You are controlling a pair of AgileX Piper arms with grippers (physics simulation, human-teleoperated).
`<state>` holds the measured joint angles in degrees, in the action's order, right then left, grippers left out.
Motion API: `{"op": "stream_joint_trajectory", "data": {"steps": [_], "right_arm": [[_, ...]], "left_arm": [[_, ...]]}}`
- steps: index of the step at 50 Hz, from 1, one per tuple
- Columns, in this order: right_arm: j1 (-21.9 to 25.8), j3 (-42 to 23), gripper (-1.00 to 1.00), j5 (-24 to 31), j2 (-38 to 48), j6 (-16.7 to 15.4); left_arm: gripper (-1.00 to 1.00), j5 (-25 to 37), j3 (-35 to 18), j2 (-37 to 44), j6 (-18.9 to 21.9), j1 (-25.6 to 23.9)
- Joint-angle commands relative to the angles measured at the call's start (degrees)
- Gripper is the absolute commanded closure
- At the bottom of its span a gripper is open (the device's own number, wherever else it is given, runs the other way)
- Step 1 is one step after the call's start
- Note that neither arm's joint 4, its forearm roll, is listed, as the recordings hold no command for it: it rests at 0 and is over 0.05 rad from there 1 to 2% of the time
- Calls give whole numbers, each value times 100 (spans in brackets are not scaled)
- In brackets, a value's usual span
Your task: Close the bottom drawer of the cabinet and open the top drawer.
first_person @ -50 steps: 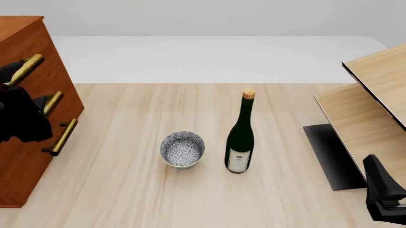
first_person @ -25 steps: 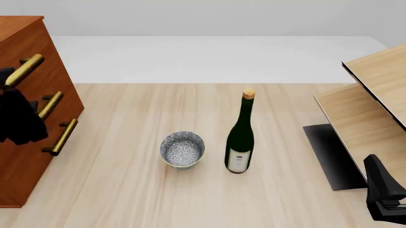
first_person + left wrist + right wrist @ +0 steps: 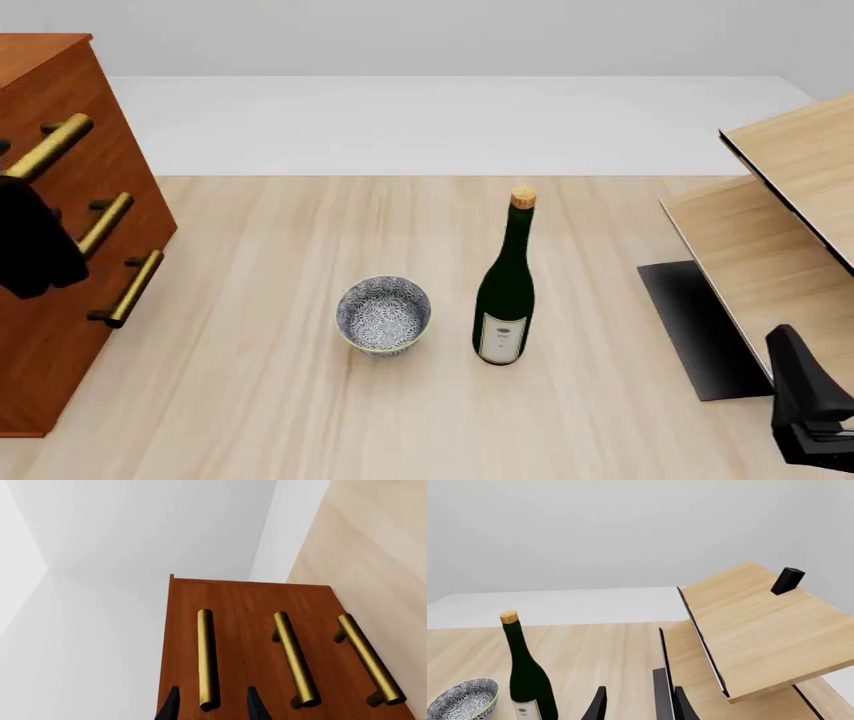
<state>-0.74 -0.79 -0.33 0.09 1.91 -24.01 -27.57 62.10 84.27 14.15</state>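
Observation:
The reddish-brown cabinet (image 3: 47,350) stands at the table's left edge and also shows in the left wrist view (image 3: 247,605). Its three drawer fronts look flush. The top drawer's brass handle (image 3: 207,660) is the upper bar in the front view (image 3: 51,146). The bottom drawer's handle (image 3: 368,660) is the lowest bar (image 3: 131,288). My left gripper (image 3: 212,709) is open, its two fingertips either side of the top handle's near end, not gripping it. In the front view it is a dark mass (image 3: 24,235) in front of the cabinet. My right gripper (image 3: 809,415) is open and empty at the front right, its fingertips also showing in the right wrist view (image 3: 638,709).
A dark green wine bottle (image 3: 506,290) and a patterned bowl (image 3: 384,315) stand mid-table. A pale wooden shelf unit (image 3: 787,230) with a dark base panel (image 3: 701,325) stands tilted on the right. A small black block (image 3: 788,580) sits on it.
My left arm has drawn left toward the picture's edge, uncovering more of the top and middle handles. The drawers and the right arm have not moved.

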Motion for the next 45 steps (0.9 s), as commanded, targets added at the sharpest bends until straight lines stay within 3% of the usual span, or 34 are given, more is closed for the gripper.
{"op": "stream_joint_trajectory", "data": {"steps": [1, 34, 35, 45], "right_arm": [[-17, -1, -100, 2, -2, 10], [-21, 8, -100, -6, 1, -5], [-21, 8, -100, -6, 1, -5], [-22, 7, -100, -4, -4, -2]], "left_arm": [[-100, -47, -109, 162, 18, 168], [-100, -307, -130, 553, 52, 389], [100, -359, -104, 568, 73, 384], [100, -362, -128, 524, 30, 317]]}}
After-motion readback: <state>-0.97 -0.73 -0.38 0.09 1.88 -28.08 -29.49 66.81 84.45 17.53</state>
